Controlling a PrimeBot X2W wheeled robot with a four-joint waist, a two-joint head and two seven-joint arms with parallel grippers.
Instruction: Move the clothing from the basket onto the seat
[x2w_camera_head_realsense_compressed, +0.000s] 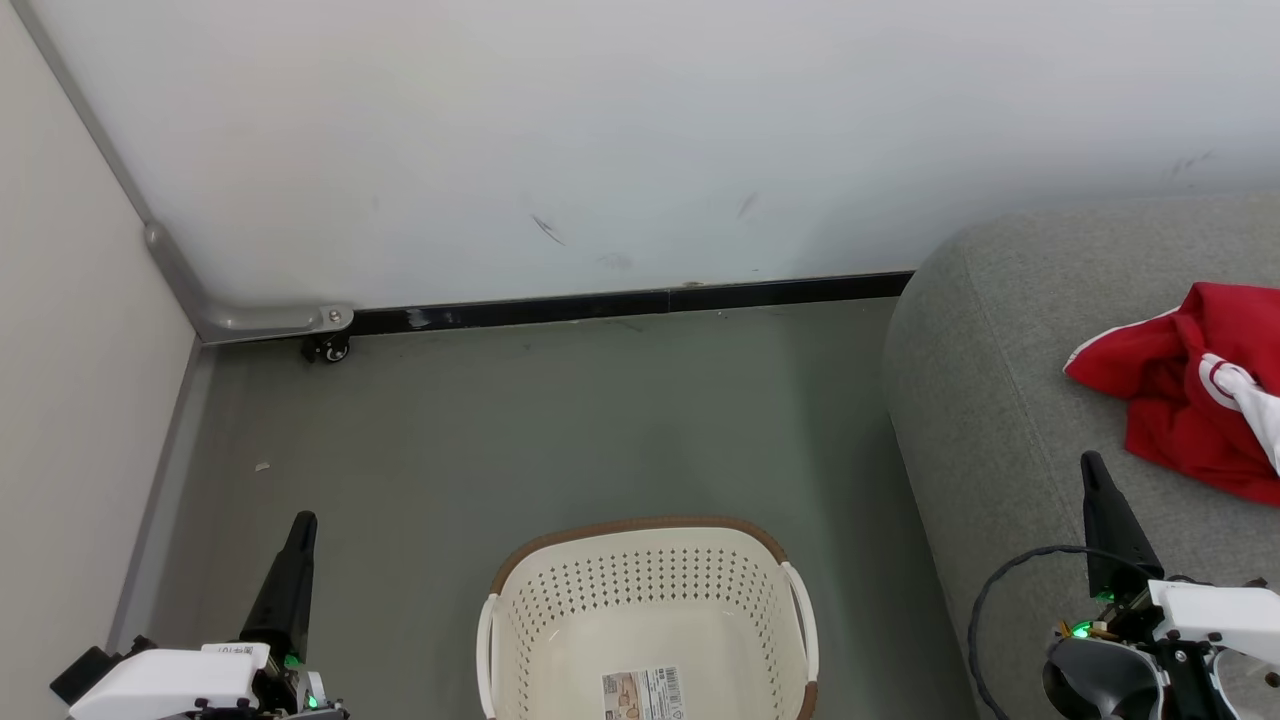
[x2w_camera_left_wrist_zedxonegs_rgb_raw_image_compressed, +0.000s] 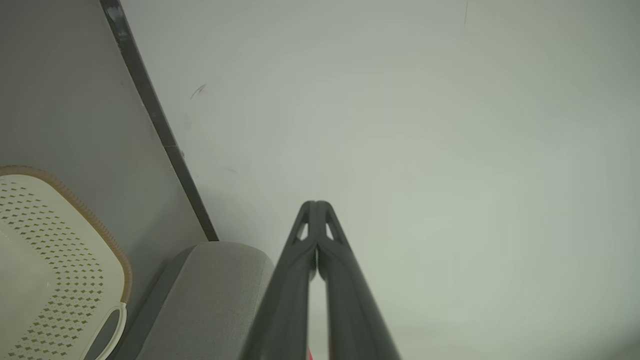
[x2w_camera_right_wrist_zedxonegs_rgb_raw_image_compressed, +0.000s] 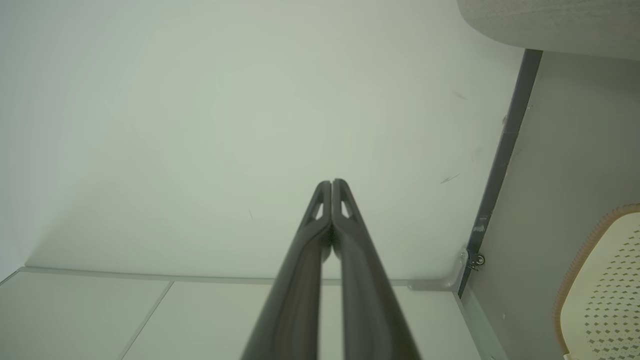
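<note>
- Head view: the red clothing (x2w_camera_head_realsense_compressed: 1185, 400) lies crumpled on the seat (x2w_camera_head_realsense_compressed: 1000, 420), well right of the basket (x2w_camera_head_realsense_compressed: 640, 600). The basket's bottom is bare but for a label (x2w_camera_head_realsense_compressed: 643, 693).
- Left wrist view: the left gripper (x2w_camera_left_wrist_zedxonegs_rgb_raw_image_compressed: 316, 205) has its fingertips pressed together on nothing, with the basket rim at its left.
- Right wrist view: the right gripper (x2w_camera_right_wrist_zedxonegs_rgb_raw_image_compressed: 331, 182) is likewise closed and empty, with a caster (x2w_camera_right_wrist_zedxonegs_rgb_raw_image_compressed: 479, 260) at the wall's foot.

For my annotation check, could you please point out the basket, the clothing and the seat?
basket (x2w_camera_head_realsense_compressed: 640, 580): head view, perforated far wall.
clothing (x2w_camera_head_realsense_compressed: 1165, 388): head view, red fabric.
seat (x2w_camera_head_realsense_compressed: 980, 400): head view, bare grey cushion.
</note>
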